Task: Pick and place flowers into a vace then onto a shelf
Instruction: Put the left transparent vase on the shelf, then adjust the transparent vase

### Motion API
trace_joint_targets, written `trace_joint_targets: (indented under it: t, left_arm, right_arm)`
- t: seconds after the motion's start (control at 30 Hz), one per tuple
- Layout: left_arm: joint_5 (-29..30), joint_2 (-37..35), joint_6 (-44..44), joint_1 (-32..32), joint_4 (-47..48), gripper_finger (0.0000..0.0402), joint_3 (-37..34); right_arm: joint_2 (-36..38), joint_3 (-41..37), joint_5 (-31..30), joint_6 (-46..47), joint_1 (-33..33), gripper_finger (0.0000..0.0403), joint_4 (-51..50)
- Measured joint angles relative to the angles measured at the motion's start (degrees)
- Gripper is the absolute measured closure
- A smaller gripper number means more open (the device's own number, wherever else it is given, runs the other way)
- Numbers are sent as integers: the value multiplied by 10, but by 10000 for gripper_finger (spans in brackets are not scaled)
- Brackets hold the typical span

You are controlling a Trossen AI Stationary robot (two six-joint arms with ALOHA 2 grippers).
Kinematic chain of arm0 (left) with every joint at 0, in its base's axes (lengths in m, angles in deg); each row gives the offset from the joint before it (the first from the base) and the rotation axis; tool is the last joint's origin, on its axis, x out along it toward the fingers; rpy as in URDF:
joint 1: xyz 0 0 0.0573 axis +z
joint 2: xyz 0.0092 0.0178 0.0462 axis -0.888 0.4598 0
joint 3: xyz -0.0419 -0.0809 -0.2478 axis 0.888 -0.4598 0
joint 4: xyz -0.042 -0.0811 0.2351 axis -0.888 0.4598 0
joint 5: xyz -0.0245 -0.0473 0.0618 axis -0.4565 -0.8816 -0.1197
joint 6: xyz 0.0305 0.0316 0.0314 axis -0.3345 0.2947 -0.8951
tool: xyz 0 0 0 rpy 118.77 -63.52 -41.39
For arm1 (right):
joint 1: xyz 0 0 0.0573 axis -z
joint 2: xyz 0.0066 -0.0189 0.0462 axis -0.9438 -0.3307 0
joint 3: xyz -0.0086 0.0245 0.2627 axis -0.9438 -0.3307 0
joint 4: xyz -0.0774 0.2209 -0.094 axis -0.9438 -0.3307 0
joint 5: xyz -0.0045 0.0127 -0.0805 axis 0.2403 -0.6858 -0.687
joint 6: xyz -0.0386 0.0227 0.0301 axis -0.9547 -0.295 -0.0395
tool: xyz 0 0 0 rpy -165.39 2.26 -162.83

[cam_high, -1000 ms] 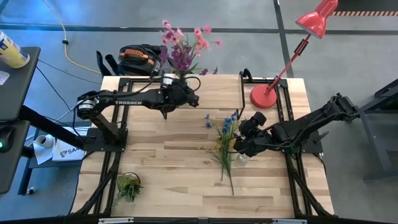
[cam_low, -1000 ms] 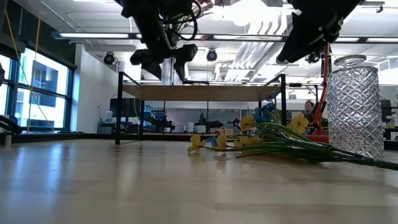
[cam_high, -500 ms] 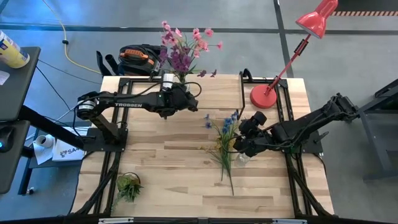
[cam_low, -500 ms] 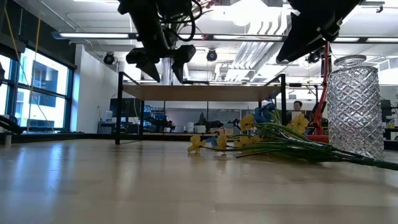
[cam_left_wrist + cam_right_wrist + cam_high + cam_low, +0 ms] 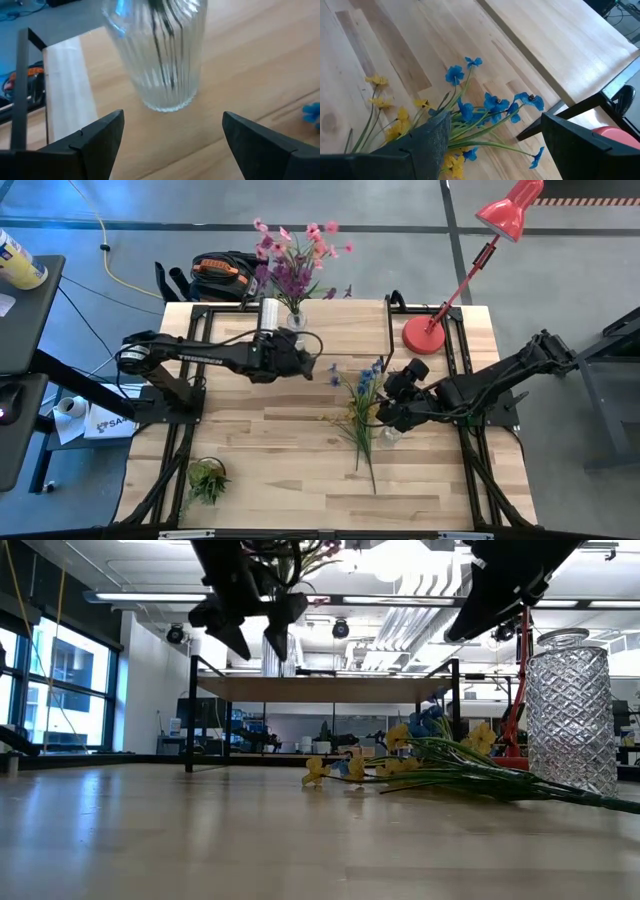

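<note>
The pink and purple flowers (image 5: pixel 293 255) stand in a ribbed glass vase (image 5: pixel 157 55) whose base rests on the shelf (image 5: pixel 350 320) at the table's far side. My left gripper (image 5: pixel 303 366) hangs open just on the near side of that vase, apart from it. The blue and yellow flowers (image 5: pixel 362 415) lie flat on the table, stems toward the near edge. Beside them stands a cut-glass vase (image 5: pixel 568 710), with nothing in it. My right gripper (image 5: pixel 495 145) hovers open above the blue blooms (image 5: pixel 480 107), touching nothing.
A red desk lamp (image 5: pixel 430 330) stands at the far right, just off the shelf's right end. A small green plant tuft (image 5: pixel 207 477) sits near the near left corner. The shelf's black legs (image 5: pixel 190 720) stand on the table's far half.
My left gripper has drawn back from the ribbed vase toward the table's near edge, staying at about the same height. The vase with the pink and purple flowers stays upright on the shelf.
</note>
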Motion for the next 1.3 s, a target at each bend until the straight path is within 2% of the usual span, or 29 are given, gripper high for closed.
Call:
trace_joint_targets:
  t: [0.27, 0.47, 0.63, 0.87, 1.1, 1.3]
  left_arm:
    - [-2, -21, 70, -45, 63, 32, -1]
    - [-10, -31, 133, -115, 48, 32, 0]
    - [-50, -30, 192, -175, 11, 32, 0]
    - [-122, -28, 214, -238, -52, 32, 0]
    - [-140, -18, 223, -291, -55, 32, -1]
    - [-133, 9, 222, -335, -98, 32, 0]
  right_arm:
    - [5, 0, 18, -22, -7, 102, -12]
    - [36, 0, 23, -21, -3, 102, -18]
    - [60, 0, 62, 8, 17, 102, -35]
    - [74, 0, 139, 77, 19, 102, -73]
    - [73, 0, 166, 152, -65, 102, -77]
    - [72, 0, 140, 228, -163, 102, -77]
